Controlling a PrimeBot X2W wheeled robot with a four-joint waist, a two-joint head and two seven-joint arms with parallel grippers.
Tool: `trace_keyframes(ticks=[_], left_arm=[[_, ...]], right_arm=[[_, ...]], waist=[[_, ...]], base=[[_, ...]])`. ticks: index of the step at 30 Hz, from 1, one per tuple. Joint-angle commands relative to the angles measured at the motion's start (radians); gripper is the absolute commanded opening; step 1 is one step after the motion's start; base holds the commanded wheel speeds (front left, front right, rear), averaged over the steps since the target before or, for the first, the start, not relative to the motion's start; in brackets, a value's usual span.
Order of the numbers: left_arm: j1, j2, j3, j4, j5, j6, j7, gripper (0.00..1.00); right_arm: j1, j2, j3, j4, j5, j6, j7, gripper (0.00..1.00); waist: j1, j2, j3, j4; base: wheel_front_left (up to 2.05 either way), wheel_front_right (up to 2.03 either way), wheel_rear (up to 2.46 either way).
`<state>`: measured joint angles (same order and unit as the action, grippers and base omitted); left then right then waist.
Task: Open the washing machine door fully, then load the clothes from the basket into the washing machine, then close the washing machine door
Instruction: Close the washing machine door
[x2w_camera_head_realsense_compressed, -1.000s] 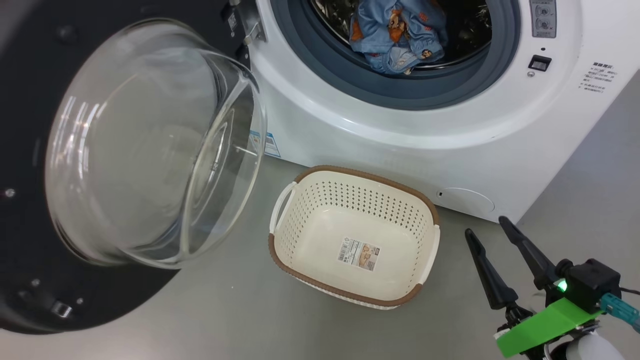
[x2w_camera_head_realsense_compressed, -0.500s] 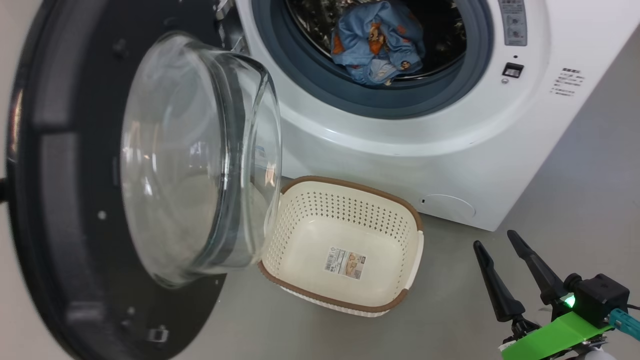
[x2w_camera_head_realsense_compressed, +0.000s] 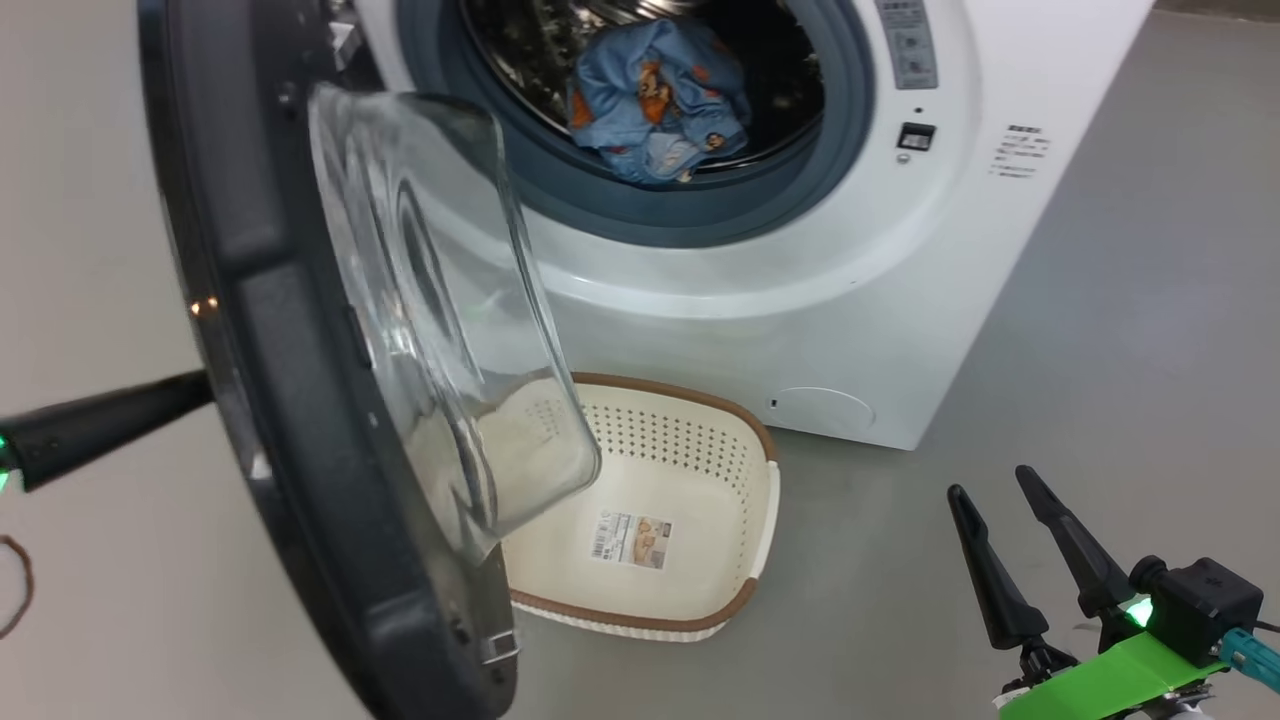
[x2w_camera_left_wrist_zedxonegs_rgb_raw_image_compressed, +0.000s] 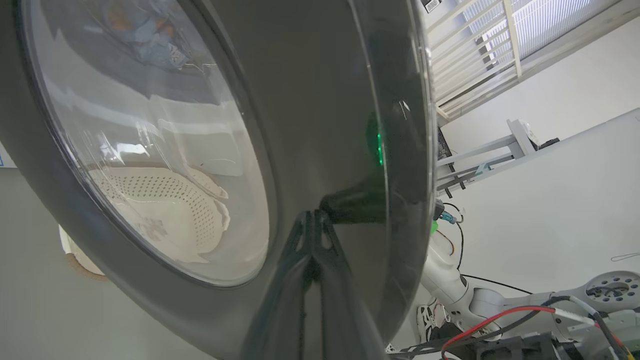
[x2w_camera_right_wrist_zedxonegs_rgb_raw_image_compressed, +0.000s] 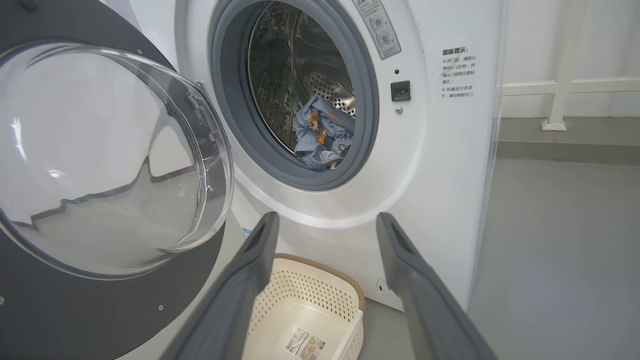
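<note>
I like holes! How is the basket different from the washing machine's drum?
The basket is cream plastic and holds no clothes; the washing machine's drum is shiny steel and holds the blue clothes. The basket opens upward; the drum opens sideways. Both have little holes.

Grey floor (x2w_camera_head_realsense_compressed: 1120, 300) seen w/ thin brown loop (x2w_camera_head_realsense_compressed: 30, 585) of left arm's cable hung above it at far left, partly cut by frame edge. White wall (x2w_camera_right_wrist_zedxonegs_rgb_raw_image_compressed: 600, 35) at back, w/ white rail & post (x2w_camera_right_wrist_zedxonegs_rgb_raw_image_compressed: 560, 86) set against it. Post foot rested on low grey step (x2w_camera_right_wrist_zedxonegs_rgb_raw_image_compressed: 590, 145). White slatted grille (x2w_camera_left_wrist_zedxonegs_rgb_raw_image_compressed: 480, 45) seen in left wrist view.
</note>
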<state>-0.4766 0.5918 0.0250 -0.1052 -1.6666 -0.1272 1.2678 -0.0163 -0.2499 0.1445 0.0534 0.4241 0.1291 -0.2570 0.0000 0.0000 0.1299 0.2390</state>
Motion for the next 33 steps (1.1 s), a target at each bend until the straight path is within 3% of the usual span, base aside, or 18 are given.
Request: trace_keyframes(ticks=[1, 11, 21, 33], left_arm=[[-0.054, 0.027, 0.030, -0.042, 0.013, -0.003, 0.011, 0.00], [-0.115, -0.056, -0.018, -0.053, 0.077, -0.003, -0.025, 0.00], [-0.182, -0.125, -0.040, -0.035, 0.163, -0.003, -0.140, 0.00], [-0.256, -0.119, -0.076, 0.031, 0.210, -0.003, -0.211, 0.00]], right_arm=[[0.004, -0.002, 0.015, -0.031, 0.002, 0.002, -0.005, 1.00], [-0.001, 0.020, 0.009, -0.040, -0.004, 0.002, -0.005, 1.00], [-0.018, 0.053, 0.003, -0.050, -0.018, 0.002, -0.005, 1.00], [-0.049, 0.104, 0.002, -0.063, -0.033, 0.002, -0.005, 1.00]], waist=[[0.0000, 0.0000, -0.004, -0.039], [0.0000, 0.0000, 0.016, -0.117], [0.0000, 0.0000, 0.062, -0.203], [0.0000, 0.0000, 0.128, -0.309]], base=[[0.00, 0.00, 0.00], [0.00, 0.00, 0.00], [0.00, 0.00, 0.00], [0.00, 0.00, 0.00]])
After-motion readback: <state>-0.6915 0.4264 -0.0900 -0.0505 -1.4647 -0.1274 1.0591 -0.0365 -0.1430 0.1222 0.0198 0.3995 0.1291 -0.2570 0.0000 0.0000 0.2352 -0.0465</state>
